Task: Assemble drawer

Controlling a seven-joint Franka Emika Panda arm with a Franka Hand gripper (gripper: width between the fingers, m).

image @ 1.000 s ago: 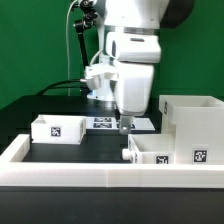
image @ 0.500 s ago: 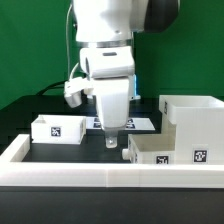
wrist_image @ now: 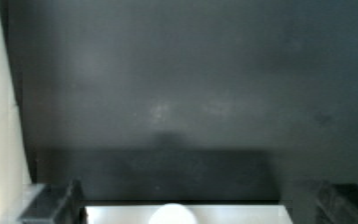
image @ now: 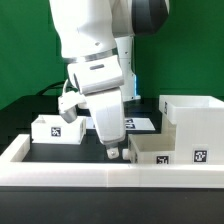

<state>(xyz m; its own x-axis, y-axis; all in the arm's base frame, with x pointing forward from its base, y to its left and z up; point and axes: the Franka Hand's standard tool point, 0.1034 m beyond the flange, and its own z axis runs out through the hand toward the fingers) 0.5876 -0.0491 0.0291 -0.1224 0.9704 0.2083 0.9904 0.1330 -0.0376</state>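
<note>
Your jaws stand wide apart and hold nothing; they hang tilted just beside the front tray, I think to take its round knob. The other tray and the housing stand loose on the worktop, not yet joined.

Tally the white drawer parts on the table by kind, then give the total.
Large housing: 1
Small trays: 2, the left tray and the right tray in the exterior view
Total: 3
</note>
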